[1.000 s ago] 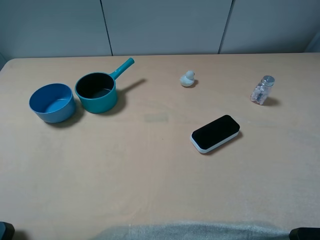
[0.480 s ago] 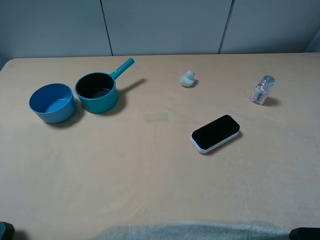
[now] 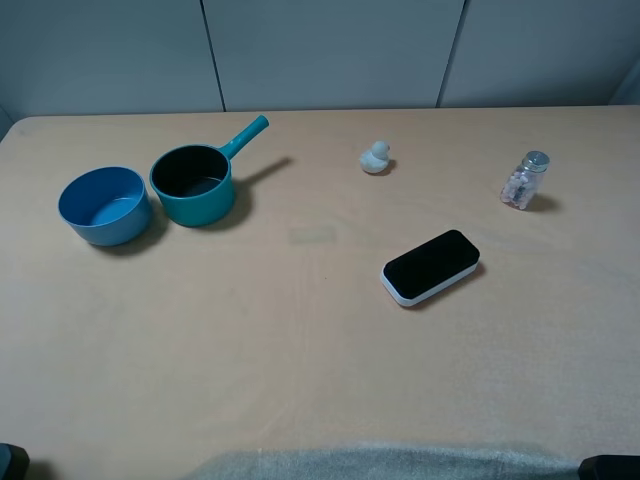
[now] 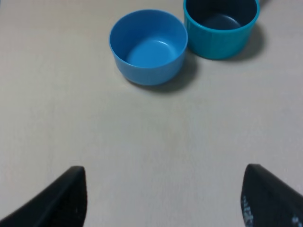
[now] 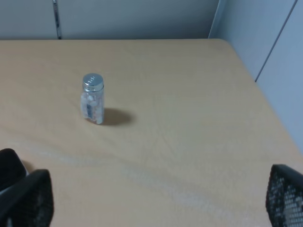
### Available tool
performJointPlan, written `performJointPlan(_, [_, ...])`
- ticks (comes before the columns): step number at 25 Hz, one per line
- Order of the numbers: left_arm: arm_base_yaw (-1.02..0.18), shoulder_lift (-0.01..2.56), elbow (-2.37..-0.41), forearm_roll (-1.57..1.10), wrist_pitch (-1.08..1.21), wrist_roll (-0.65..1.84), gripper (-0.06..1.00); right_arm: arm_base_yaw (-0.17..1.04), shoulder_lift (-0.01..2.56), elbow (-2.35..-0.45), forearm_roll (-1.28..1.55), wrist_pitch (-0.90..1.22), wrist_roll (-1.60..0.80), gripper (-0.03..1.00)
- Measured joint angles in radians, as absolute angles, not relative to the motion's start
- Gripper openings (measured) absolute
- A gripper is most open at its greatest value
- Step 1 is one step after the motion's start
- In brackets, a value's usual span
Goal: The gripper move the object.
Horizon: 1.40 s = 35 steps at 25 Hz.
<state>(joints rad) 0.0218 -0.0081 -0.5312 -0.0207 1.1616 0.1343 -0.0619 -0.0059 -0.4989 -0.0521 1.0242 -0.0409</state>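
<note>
The round medium-blue bowl (image 3: 104,205) stands upright and empty at the table's left, right next to the teal saucepan (image 3: 194,183). In the left wrist view the bowl (image 4: 148,46) lies well ahead of my left gripper (image 4: 163,201), whose two black fingertips (image 4: 66,198) stand wide apart with nothing between them. My right gripper (image 5: 156,201) is also open and empty, far from the bowl, facing a small bottle (image 5: 93,98). In the high view only dark bits of the arms show at the bottom corners.
The saucepan (image 4: 221,21) has a long handle pointing to the back right. A small white duck (image 3: 376,157), a clear bottle with a metal cap (image 3: 524,180) and a black-and-white flat device (image 3: 431,266) lie on the right half. The table's right edge (image 5: 251,80) meets a wall.
</note>
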Motion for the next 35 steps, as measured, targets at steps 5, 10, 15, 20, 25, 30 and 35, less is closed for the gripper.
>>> performJointPlan(5, [0.022, -0.008, -0.531, -0.021, 1.162, 0.134, 0.74, -0.062, -0.006, -0.499, -0.052, 1.024, -0.041, 0.68])
performJointPlan(10, [0.022, -0.008, -0.531, -0.021, 1.161, 0.134, 0.74, -0.062, -0.006, -0.499, -0.052, 1.024, -0.041, 0.68])
performJointPlan(15, [0.022, -0.008, -0.531, -0.021, 1.161, 0.134, 0.74, -0.062, -0.006, -0.499, -0.052, 1.024, -0.041, 0.68])
performJointPlan(20, [0.022, -0.008, -0.531, -0.021, 1.161, 0.134, 0.74, -0.062, -0.006, -0.499, -0.052, 1.024, -0.041, 0.68])
performJointPlan(25, [0.022, -0.008, -0.531, -0.02, 1.161, 0.134, 0.74, -0.062, -0.006, -0.499, -0.052, 1.024, -0.041, 0.68])
performJointPlan(30, [0.022, -0.008, -0.531, -0.02, 1.161, 0.134, 0.74, -0.062, -0.006, -0.499, -0.052, 1.024, -0.041, 0.68])
performJointPlan(35, [0.022, -0.008, -0.531, -0.029, 1.105, 0.105, 0.74, -0.062, -0.006, -0.499, -0.052, 1.024, -0.041, 0.68])
